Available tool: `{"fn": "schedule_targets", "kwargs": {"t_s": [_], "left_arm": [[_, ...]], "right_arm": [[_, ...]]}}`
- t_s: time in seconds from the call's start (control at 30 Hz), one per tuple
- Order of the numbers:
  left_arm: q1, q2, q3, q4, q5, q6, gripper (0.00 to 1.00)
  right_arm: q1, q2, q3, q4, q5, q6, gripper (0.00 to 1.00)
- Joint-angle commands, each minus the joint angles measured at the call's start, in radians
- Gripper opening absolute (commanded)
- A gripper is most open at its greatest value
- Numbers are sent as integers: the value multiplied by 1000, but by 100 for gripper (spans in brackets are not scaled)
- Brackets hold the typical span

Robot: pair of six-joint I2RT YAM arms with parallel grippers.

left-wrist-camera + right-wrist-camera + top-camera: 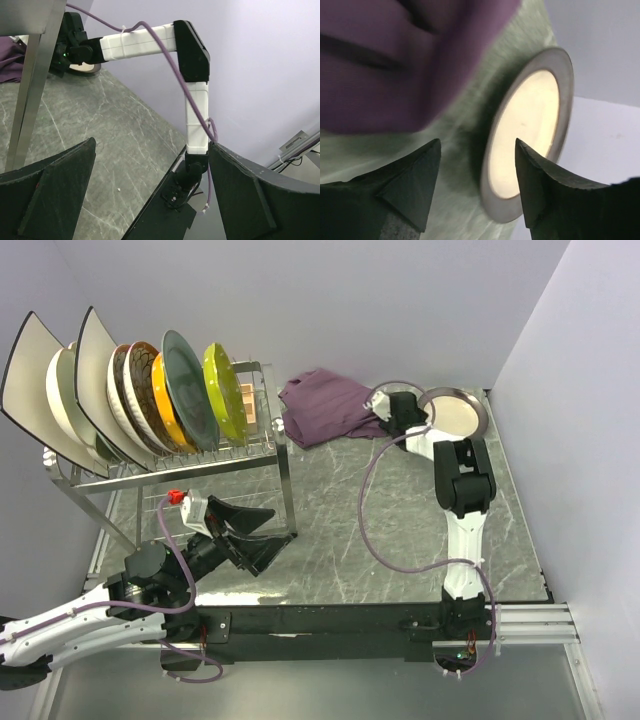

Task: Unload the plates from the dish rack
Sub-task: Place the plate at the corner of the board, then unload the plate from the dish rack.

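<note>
Your left gripper (278, 525), jaws apart and empty, nearer rack (270, 445); lime plate (225, 390) stands edge-on at its 11 o'clock. Right gripper (477, 142), fingers spread, at cream plate (455, 412).

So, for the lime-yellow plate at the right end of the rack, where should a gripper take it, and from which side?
Probably by its top rim, coming from above. The lime-yellow plate stands on edge in the dish rack, so that rim is free; the dark green plate sits close on its left, while its right face is open.
</note>
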Motion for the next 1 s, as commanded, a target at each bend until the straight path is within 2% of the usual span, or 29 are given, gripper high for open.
{"fn": "schedule_targets", "kwargs": {"t_s": [0.0,0.17,0.27,0.33,0.5,0.53,0.57,0.67,0.77,0.83,0.87,0.97], "left_arm": [[-4,-13,-7,17,-25,-12,99],[-4,16,5,2,-46,-4,100],[-4,42,22,-11,-63,-4,100],[-4,50,27,-14,-57,-4,99],[-4,30,19,-5,-45,5,99],[-4,16,16,-6,-48,7,99],[-4,10,14,-8,-65,8,99],[-4,-16,4,-12,-95,18,99],[-4,-33,-9,-3,-115,31,99],[-4,-37,-13,3,-126,36,99],[-4,-34,-13,6,-123,38,99],[-4,-33,-6,0,-117,47,99]], "right_arm": [[56,-150,-1,-104,-28,131,69],[66,-294,-32,-155,-71,260,70],[67,-344,19,-236,-36,358,69],[69,-361,129,-331,-7,496,69],[70,-441,374,-506,1,1005,67],[73,-490,395,-531,-21,1077,67],[73,-524,402,-546,-134,1195,66],[96,-673,344,-527,-317,1344,66],[200,-818,280,-545,-405,1373,65],[301,-948,211,-476,-488,1360,66],[325,-989,132,-436,-537,1376,67],[386,-1072,39,-323,-686,1437,68]]}}
